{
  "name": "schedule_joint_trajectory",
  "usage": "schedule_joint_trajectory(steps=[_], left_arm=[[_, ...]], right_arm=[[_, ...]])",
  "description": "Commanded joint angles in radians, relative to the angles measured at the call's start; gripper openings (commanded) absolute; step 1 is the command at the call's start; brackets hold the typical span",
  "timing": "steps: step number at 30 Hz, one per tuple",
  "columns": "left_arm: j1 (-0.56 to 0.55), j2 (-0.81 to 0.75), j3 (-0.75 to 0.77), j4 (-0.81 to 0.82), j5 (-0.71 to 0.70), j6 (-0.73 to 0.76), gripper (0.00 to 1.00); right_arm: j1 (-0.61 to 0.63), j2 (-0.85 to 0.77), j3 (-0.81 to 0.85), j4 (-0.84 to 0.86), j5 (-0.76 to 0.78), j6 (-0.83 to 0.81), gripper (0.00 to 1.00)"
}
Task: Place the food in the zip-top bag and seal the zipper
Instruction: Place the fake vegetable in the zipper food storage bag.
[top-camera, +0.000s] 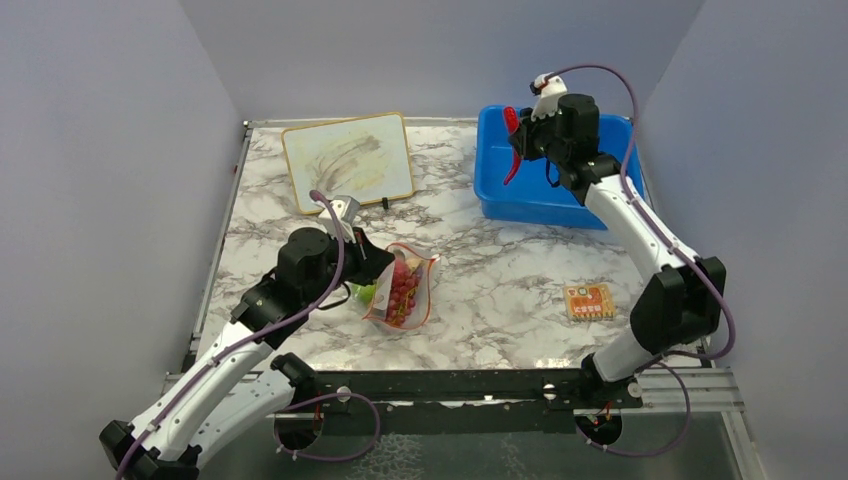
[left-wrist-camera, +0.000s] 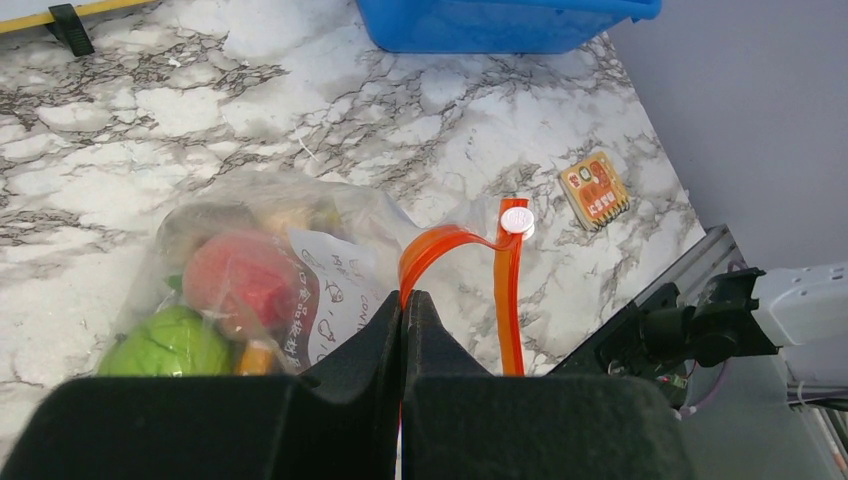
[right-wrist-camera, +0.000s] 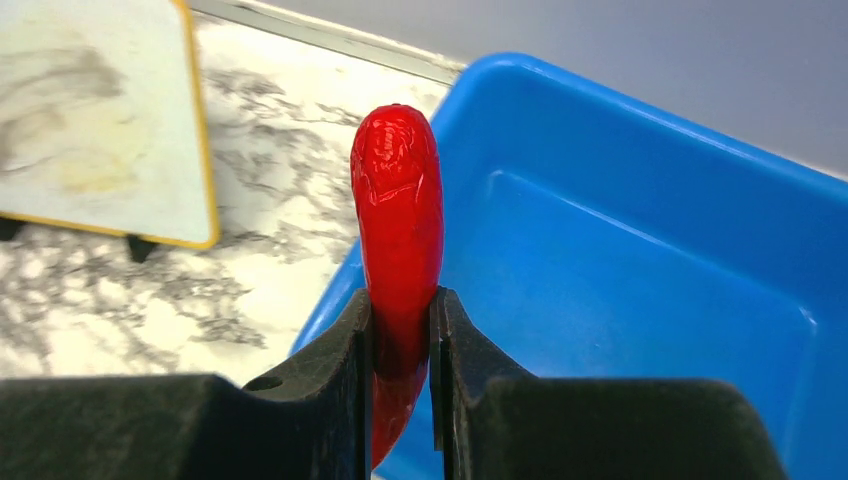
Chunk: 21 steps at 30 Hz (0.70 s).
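The fixed overhead camera looks steeply down from behind the arm bases, far enough back to hold the whole white grey-veined marble tabletop (top-camera: 500, 290), the blue plastic bin (top-camera: 540, 200), the yellow-framed whiteboard (top-camera: 348, 160) and the small square orange card (top-camera: 588, 300). The left wrist camera sits low and close behind its own black fingers (left-wrist-camera: 350, 400), facing across the clear zip-top plastic bag (left-wrist-camera: 330, 260) toward the bin and card. The right wrist camera peers closely along its fingers (right-wrist-camera: 330, 400) over the bin's left rim, and bin, whiteboard edge and marble appear in all three views.
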Motion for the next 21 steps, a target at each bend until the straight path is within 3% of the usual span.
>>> schedule_joint_trajectory(steps=[1, 15, 21], left_arm=[[-0.002, 0.021, 0.025, 0.046, -0.026, 0.021, 0.0], [-0.002, 0.106, 0.041, 0.065, -0.026, 0.008, 0.0], [-0.002, 0.138, 0.068, 0.064, -0.018, -0.009, 0.0]], right_arm=[[0.01, -0.122, -0.09, 0.12, -0.164, 0.05, 0.08], [0.086, -0.413, -0.416, 0.272, -0.479, 0.185, 0.11], [0.158, -0.515, -0.594, 0.444, -0.553, 0.223, 0.11]])
